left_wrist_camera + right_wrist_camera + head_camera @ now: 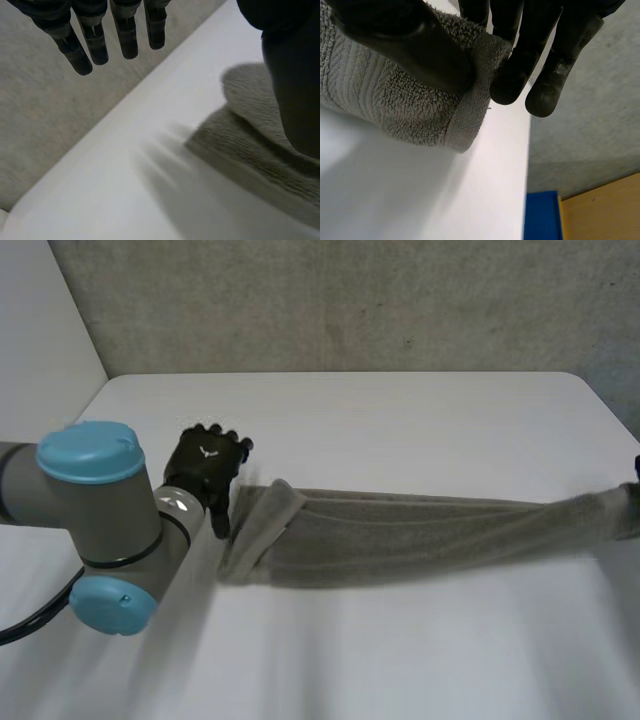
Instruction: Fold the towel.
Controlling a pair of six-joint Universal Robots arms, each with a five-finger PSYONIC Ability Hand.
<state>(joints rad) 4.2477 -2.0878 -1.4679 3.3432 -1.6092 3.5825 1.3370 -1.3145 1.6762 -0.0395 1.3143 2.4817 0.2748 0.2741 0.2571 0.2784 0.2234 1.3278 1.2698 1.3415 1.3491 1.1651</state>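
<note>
A grey towel (400,535) lies stretched in a long narrow band across the white table (400,420). My left hand (205,470) hovers just past the towel's left end, its fingers (95,42) straight and apart, holding nothing; the towel's end (250,135) lies beside its thumb. At the table's right edge my right hand (520,60) is shut on the towel's other end (395,100), pinching the cloth between thumb and fingers and lifting it slightly off the table.
A grey wall (350,300) runs behind the table's far edge. Beyond the table's right edge the floor (590,125) shows, with a blue thing (542,215) and a wooden surface (605,210) below.
</note>
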